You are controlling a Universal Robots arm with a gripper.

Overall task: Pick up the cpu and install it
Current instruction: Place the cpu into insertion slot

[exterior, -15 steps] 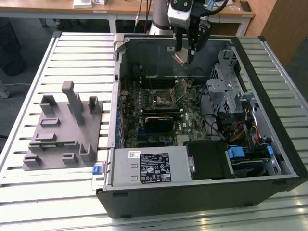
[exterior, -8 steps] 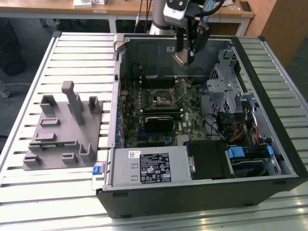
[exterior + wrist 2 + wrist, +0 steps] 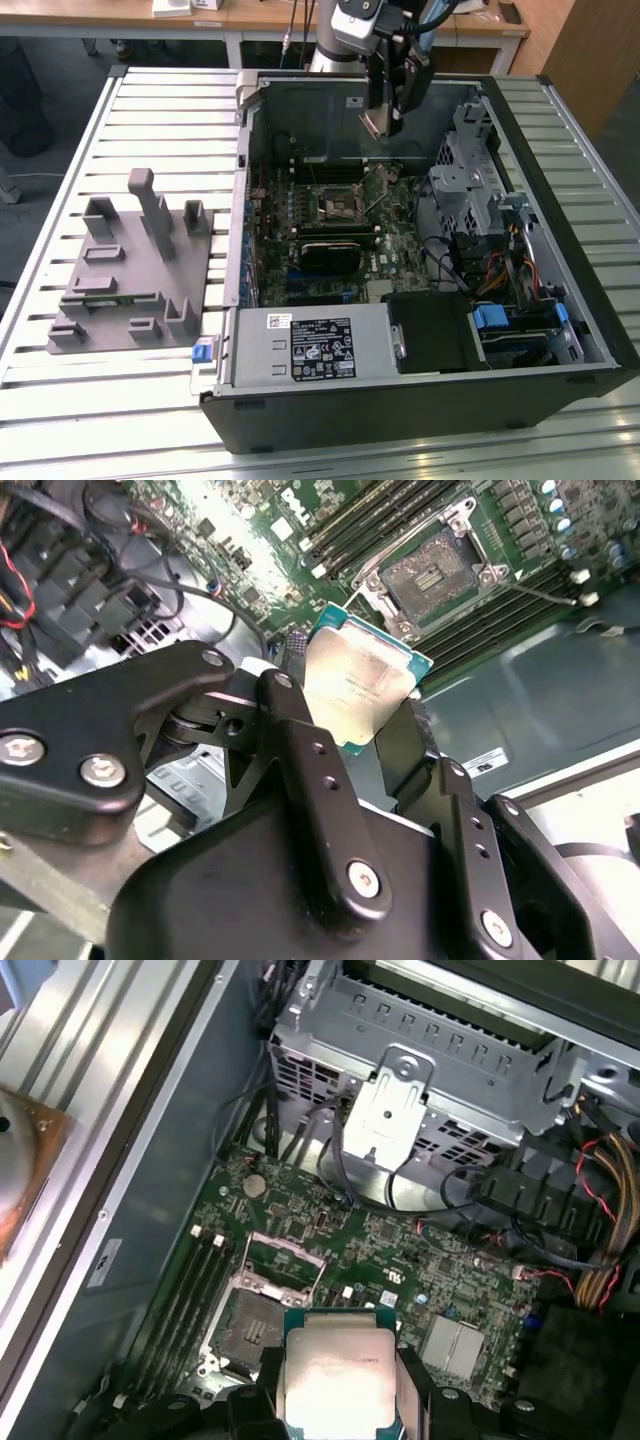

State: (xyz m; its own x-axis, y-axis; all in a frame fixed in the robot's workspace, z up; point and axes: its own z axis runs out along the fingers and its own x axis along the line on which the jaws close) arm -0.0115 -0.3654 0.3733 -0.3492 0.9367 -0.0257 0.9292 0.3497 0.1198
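Entry: we find the gripper [image 3: 383, 118] hanging over the far half of the open computer case [image 3: 400, 410], which lies on its side on the slatted table [image 3: 150, 110]. Its two black fingers [image 3: 300, 740] are clamped on the cpu [image 3: 355, 685], one on each of two opposite edges. The chip's pale metal top faces both wrist cameras, and its green border shows at the corners. In the exterior view the cpu [image 3: 376, 122] appears as a small pale plate at the fingertips, in the air and well clear of the motherboard [image 3: 300, 215]. The socket [image 3: 340, 208] sits near the middle of that board. In the second wrist view the socket [image 3: 432, 572] is bare, with its contact field exposed inside a metal frame, and the chip is apart from it. In the first wrist view the cpu [image 3: 338, 1378] sits between the fingertips, with the socket [image 3: 250, 1322] on the board beyond it. A black ribbed block [image 3: 330, 255] lies on the board just beside the socket, on the camera's side. A silver box with a white label [image 3: 310, 345] occupies the near part of the case. A metal drive cage [image 3: 470, 175] stands at the exterior view's right. The grey plastic fixture [image 3: 130, 270] rests on the table to the exterior view's left of the case, well apart from the gripper.
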